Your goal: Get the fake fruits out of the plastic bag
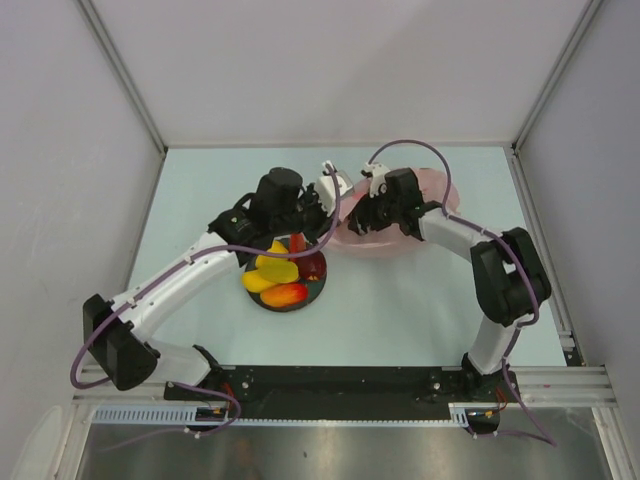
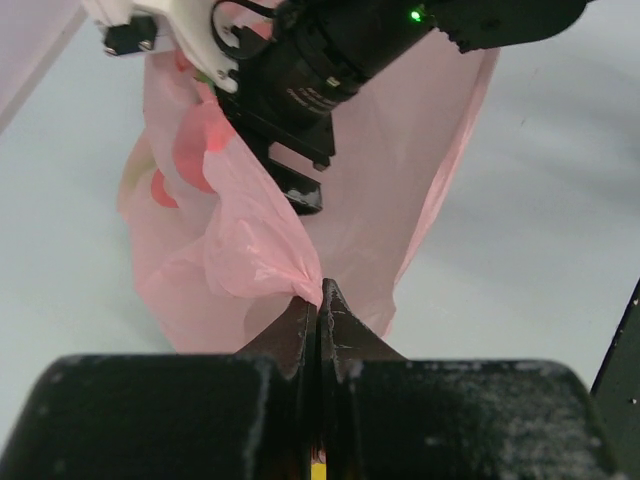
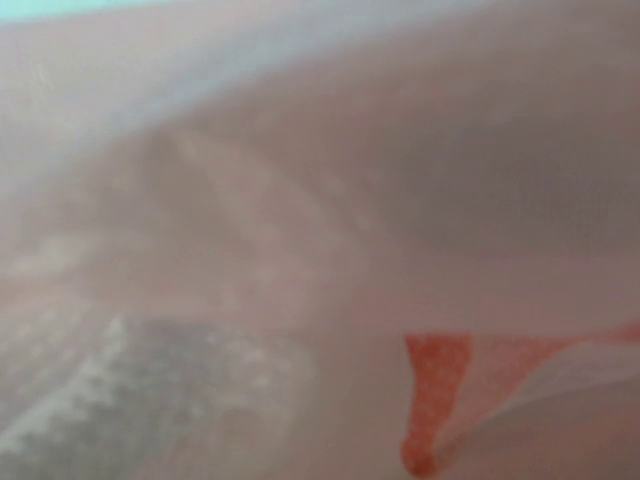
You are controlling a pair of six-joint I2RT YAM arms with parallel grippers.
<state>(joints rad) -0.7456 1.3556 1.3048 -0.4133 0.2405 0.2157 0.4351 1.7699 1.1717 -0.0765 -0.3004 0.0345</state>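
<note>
The pink plastic bag [image 1: 410, 215] lies at the back, right of centre. My left gripper [image 1: 322, 212] is shut on a pinch of the bag's near edge; in the left wrist view the closed fingertips [image 2: 320, 295] clamp the pink film [image 2: 250, 240]. My right gripper [image 1: 362, 218] reaches into the bag, its fingers hidden. The right wrist view shows only blurred pink film [image 3: 300, 150] with a red print patch [image 3: 430, 410]. On the dark blue plate [image 1: 316, 292] lie a yellow mango [image 1: 275, 268], a red-orange mango [image 1: 286, 294], a dark red piece [image 1: 313, 265] and a red slice [image 1: 297, 243].
The right arm's wrist and camera [image 2: 330, 60] hang over the bag close in front of my left gripper. White walls enclose the pale table [image 1: 400, 310] on three sides. The left arm's forearm passes above the plate's far edge.
</note>
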